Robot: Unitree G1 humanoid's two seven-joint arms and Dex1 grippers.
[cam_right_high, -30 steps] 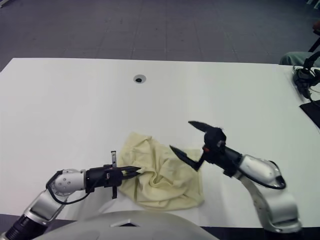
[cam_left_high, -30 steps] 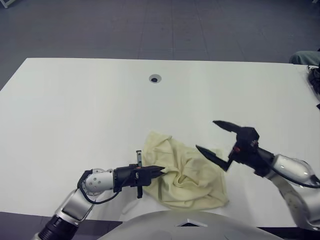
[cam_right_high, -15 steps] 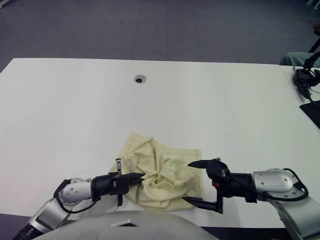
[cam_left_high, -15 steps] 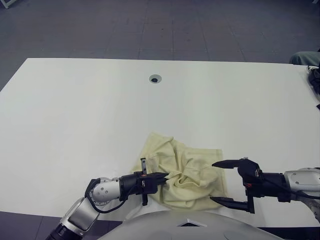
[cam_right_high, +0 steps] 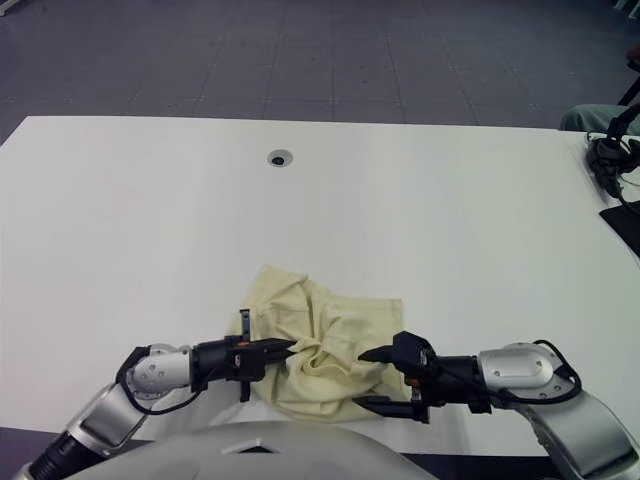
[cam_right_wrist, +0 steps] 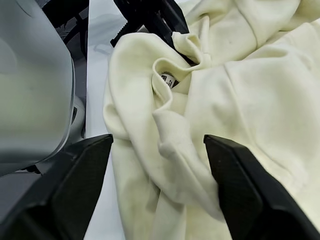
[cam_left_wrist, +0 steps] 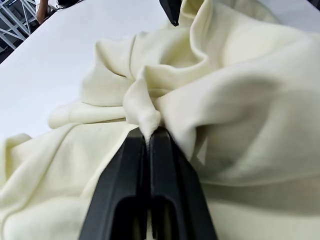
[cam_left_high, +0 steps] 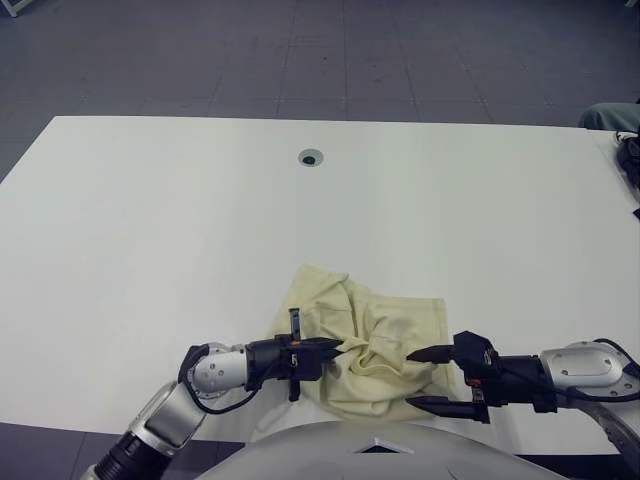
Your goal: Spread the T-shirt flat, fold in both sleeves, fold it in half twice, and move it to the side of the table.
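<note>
A pale yellow T-shirt (cam_left_high: pixel 368 340) lies crumpled near the front edge of the white table (cam_left_high: pixel 200 220). My left gripper (cam_left_high: pixel 334 347) is at the shirt's left side, shut on a fold of the fabric (cam_left_wrist: pixel 145 117). My right gripper (cam_left_high: pixel 412 378) sits at the shirt's front right corner, open, its two fingers (cam_right_wrist: pixel 80 185) straddling a bunched ridge of cloth (cam_right_wrist: pixel 172 150). The left gripper's black fingers (cam_right_wrist: pixel 150 15) show beyond the cloth in the right wrist view.
A round cable hole (cam_left_high: pixel 311 157) is set in the table farther back. Dark cables and gear (cam_right_high: pixel 605 160) lie at the table's right edge. Wide bare tabletop stretches left, right and behind the shirt.
My right gripper dropped from above the shirt to table level and slid in toward the shirt's front right corner. My left gripper shifted slightly right, holding the fold; the shirt bunched up a little.
</note>
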